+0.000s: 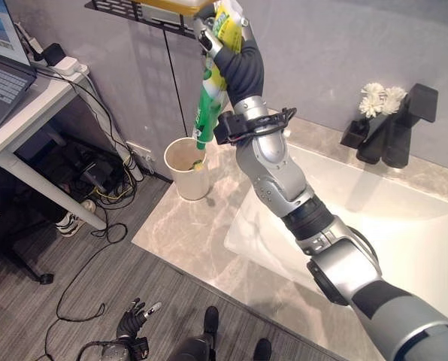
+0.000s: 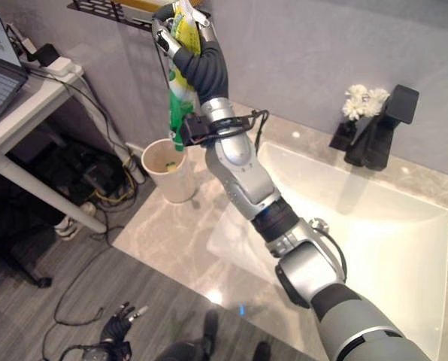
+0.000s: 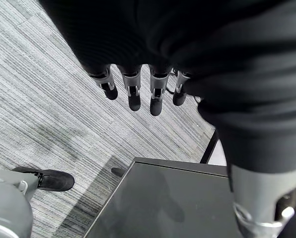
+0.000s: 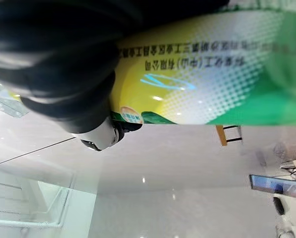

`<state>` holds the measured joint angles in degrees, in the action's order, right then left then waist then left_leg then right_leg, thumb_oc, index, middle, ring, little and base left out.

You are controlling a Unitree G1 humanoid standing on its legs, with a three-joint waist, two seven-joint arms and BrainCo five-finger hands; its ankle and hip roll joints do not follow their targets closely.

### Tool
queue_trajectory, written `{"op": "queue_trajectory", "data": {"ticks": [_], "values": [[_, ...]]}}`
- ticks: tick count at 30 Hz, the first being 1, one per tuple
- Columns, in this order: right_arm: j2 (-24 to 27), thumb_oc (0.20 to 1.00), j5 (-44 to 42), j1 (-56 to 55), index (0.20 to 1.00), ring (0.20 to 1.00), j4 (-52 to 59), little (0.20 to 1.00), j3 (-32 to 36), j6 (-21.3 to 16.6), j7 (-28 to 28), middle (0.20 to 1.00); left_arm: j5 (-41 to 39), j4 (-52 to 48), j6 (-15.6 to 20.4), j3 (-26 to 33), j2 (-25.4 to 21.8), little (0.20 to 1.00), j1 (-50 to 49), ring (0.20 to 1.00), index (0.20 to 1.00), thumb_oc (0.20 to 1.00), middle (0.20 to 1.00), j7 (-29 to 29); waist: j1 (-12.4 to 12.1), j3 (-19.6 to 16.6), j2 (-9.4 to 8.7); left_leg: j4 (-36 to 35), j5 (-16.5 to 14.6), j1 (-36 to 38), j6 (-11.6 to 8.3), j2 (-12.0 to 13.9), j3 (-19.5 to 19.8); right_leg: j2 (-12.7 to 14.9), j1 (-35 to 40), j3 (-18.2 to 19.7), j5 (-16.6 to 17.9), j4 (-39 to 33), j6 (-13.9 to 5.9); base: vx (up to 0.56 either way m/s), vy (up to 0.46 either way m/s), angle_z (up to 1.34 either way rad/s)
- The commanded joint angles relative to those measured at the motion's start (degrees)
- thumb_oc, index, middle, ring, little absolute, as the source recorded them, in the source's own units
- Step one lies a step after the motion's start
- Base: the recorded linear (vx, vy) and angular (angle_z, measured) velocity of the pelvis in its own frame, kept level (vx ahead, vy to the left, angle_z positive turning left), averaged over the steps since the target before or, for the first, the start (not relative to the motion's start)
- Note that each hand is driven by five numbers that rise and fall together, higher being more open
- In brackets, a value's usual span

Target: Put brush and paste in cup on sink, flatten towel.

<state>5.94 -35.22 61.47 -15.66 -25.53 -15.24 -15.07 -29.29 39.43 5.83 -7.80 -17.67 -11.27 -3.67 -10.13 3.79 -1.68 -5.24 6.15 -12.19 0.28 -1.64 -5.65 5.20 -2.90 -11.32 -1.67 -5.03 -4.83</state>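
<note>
My right hand [image 1: 207,36] is raised high against the grey wall, shut on the top of a green and yellow toothpaste tube [image 1: 207,105]. The tube hangs almost upright, and its lower end dips into the mouth of a white cup [image 1: 190,186]. The cup stands on the left corner of the marble counter [image 1: 186,233]. In the right wrist view the tube [image 4: 197,74] lies across the hand's dark cover. My left hand [image 1: 134,320] hangs low over the floor, its fingers [image 3: 133,94] straight and holding nothing.
A white sink basin [image 1: 404,226] lies right of the cup, with a black faucet [image 1: 393,131] and white flowers [image 1: 382,98] behind it. A black wall shelf [image 1: 134,15] sits above the cup. A white desk [image 1: 28,113] with a laptop [image 1: 2,75] stands to the left.
</note>
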Motion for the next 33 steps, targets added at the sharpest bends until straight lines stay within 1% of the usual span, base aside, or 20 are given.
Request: {"op": "queue_trajectory", "data": {"ticks": [1, 9, 22, 33], "values": [[-0.17, 0.2, -0.85, 5.73, 0.2, 0.2, 5.7, 0.2, 0.67, -4.44, 2.16, 0.2, -0.34, 2.3, 2.59, 0.2, -1.4, 1.0, 2.17, 1.0, 1.0, 1.0, 1.0, -0.87, -0.82, 1.73, -2.63, 0.24, -2.21, 3.24, -0.76, -0.72, -2.92, 3.66, 6.8, 2.89, 7.54, 0.03, -2.11, 0.0, 0.0, 0.0], [-1.45, 0.2, -0.47, 4.66, 0.2, 0.2, 4.59, 0.2, -0.6, -3.74, 2.54, 0.2, -0.25, 2.35, 2.69, 0.38, -1.38, 1.0, 2.02, 1.0, 1.0, 1.0, 1.0, -1.14, -1.12, 1.8, -2.81, 0.24, -2.2, 3.09, -0.78, -0.67, -2.91, 3.57, 6.55, 2.94, 7.38, 0.03, -1.99, 0.0, 0.0, 0.0], [-2.52, 0.2, -0.02, 2.08, 0.2, 0.2, 4.37, 0.2, -2.4, -2.74, 3.96, 0.2, -0.09, 3.66, 3.14, 0.48, -0.93, 1.0, 2.39, 1.0, 1.0, 1.0, 1.0, -1.24, -1.19, 2.35, -2.83, 0.24, -2.46, 2.75, -0.57, -1.02, -3.23, 3.83, 6.06, 3.57, 8.61, 0.03, -2.27, 0.0, 0.0, 0.0], [-4.25, 0.2, 0.17, 0.71, 0.2, 0.2, 4.03, 0.2, -3.01, -2.84, 4.4, 0.2, -0.47, 4.43, 3.22, 0.34, -0.55, 1.0, 2.35, 1.0, 1.0, 1.0, 1.0, -1.32, -1.35, 2.44, -2.76, 0.24, -2.63, 3.01, -0.41, -1.17, -3.36, 3.86, 6.39, 3.81, 9.08, 0.03, -2.36, 0.0, 0.001, 0.0]]}}
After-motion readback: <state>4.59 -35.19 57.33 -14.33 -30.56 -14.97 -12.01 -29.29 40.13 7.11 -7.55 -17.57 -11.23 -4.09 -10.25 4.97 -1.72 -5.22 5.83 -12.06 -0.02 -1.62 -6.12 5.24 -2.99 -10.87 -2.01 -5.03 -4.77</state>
